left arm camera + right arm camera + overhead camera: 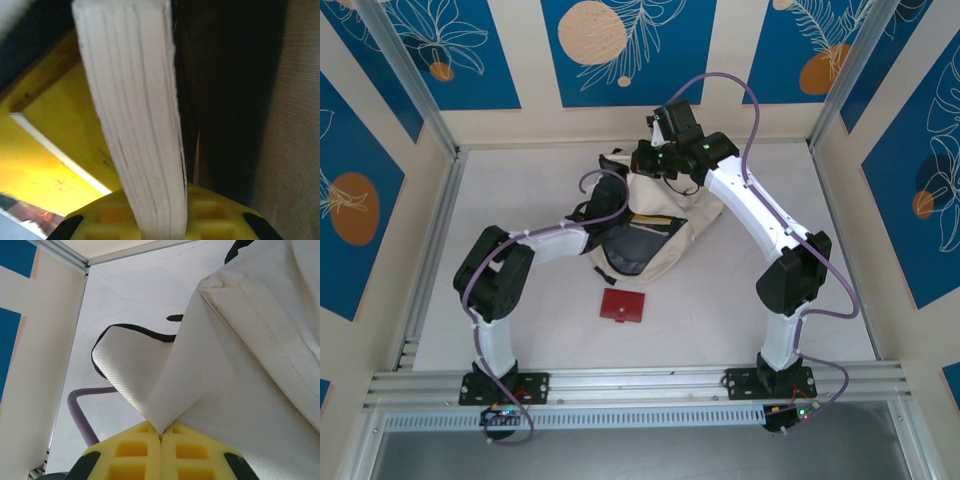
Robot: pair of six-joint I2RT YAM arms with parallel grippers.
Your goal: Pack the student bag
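Inside student bag (676, 250) | left gripper (159, 226) clamps yellow-covered book (135, 105), cover print too small | right gripper (161, 439) pinches bag fabric

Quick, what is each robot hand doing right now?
Left gripper: shut on the thick yellow-covered, white-paged book.
Right gripper: shut on a fold of the cream fabric backpack.

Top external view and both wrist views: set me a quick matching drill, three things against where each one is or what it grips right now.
Things:
1. left tool
2. right tool
3. flat red square case

States:
A. lying on the white table, on the arm-base side of the cream fabric student bag
B. shut on a fold of the bag's fabric
C. shut on a thick white-paged book with yellow cover

Pairs: 1-C, 2-B, 3-A.
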